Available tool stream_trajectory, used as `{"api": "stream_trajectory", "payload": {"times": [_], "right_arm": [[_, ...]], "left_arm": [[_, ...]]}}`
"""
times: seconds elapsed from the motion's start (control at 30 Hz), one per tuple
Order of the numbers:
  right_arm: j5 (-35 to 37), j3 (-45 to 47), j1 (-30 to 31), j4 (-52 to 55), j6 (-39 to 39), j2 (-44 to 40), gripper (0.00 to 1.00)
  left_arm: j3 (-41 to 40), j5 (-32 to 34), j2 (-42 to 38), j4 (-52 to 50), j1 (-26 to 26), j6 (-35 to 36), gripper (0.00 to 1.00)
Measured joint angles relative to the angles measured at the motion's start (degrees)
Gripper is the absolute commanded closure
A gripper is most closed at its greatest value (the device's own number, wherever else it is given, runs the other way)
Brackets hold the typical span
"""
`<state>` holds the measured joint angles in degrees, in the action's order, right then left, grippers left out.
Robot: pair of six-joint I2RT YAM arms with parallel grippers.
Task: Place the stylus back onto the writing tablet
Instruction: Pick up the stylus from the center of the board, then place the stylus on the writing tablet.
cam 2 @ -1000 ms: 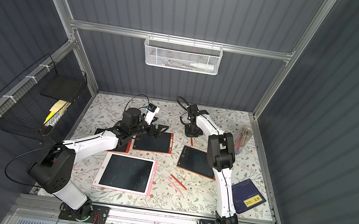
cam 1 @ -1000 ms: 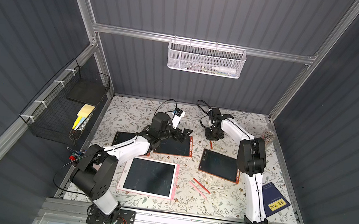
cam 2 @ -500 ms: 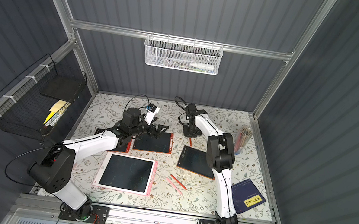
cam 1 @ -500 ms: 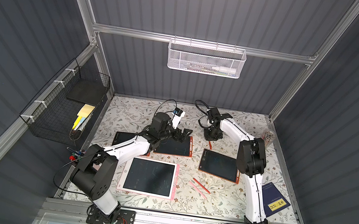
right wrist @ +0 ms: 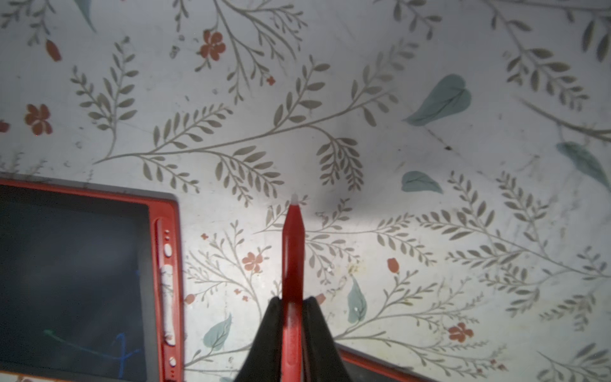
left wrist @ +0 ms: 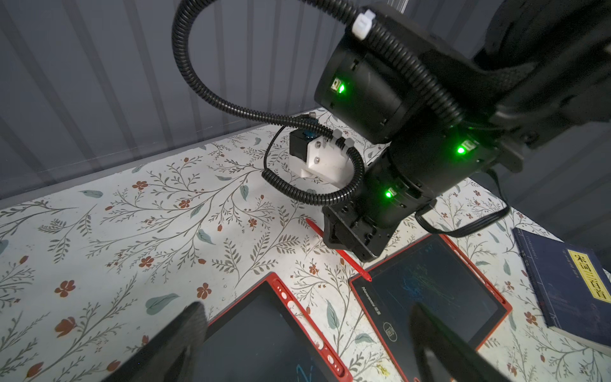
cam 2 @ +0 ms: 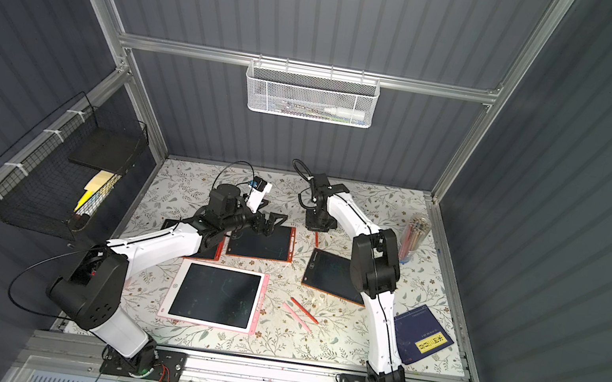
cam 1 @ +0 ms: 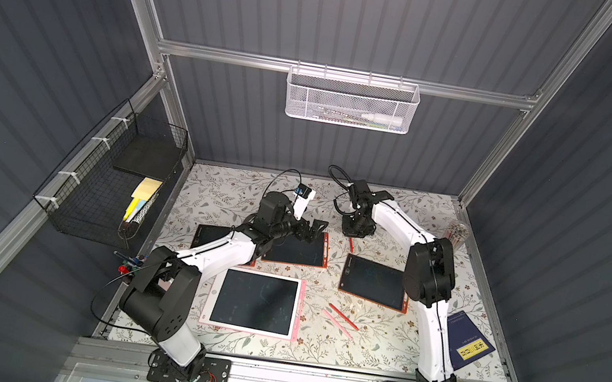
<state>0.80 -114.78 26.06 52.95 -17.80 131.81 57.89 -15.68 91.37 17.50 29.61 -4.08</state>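
step in hand: the carry. the left gripper point(left wrist: 305, 317) is held over the red writing tablet point(cam 1: 295, 250), fingers spread wide, nothing between them. just past the tablet's far corner, the red stylus point(right wrist: 292, 251) is clamped between the right gripper point(right wrist: 292, 302) fingers, low over the table point(right wrist: 429, 231). next, by the look of it, the stylus needs to be swung across and lined up along the tablet's red edge.

Surface point(cam 2: 189, 182): floral print
Left pincer point(cam 2: 273, 223): jaws spread, over the far edge of red-framed tablet point(cam 2: 262, 243), mid-surface
Right pincer point(cam 2: 317, 229): pointing down, toward the far edge; red stylus point(cam 2: 316, 240) juts out beneath it
Second red tablet point(cam 2: 324, 274): just beside that stylus's near end
Pink tablet point(cam 2: 215, 296): by the near edge
Loose styluses point(cam 2: 300, 314): side by side, between pink tablet and right arm
Blue book point(cam 2: 421, 335): near-right corner
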Motion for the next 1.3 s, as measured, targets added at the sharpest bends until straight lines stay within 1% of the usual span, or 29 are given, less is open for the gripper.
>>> {"api": "stream_trajectory", "payload": {"times": [0.27, 0.4, 0.53, 0.77, 1.03, 1.3], "right_arm": [[-1.60, 0.15, 3.17, -0.07, -6.25, -0.52, 0.85], [-2.58, 0.50, 4.48, -0.26, -8.87, -0.52, 0.85], [-2.97, 0.81, 5.57, -0.63, -10.88, -0.52, 0.85], [-2.86, 1.60, 6.75, -1.55, -14.25, -0.52, 0.85], [-2.29, 1.64, 7.28, -2.78, -15.43, -0.50, 0.85], [-2.12, 1.64, 7.43, -3.67, -14.21, 0.39, 0.84]], "left_arm": [[-0.26, -0.24, -4.04, -1.79, -0.02, 1.64, 0.02], [-2.03, -1.07, -6.97, -2.32, 0.00, 1.92, 0.02], [-3.39, -0.92, -9.94, -4.09, 0.00, 0.04, 0.02], [-5.68, -1.62, -13.44, -6.51, -0.02, -5.62, 0.01], [-11.23, -2.80, -18.32, -12.11, 0.00, -9.70, 0.01], [-12.85, -2.75, -20.92, -16.02, 0.00, -10.19, 0.01]]}}
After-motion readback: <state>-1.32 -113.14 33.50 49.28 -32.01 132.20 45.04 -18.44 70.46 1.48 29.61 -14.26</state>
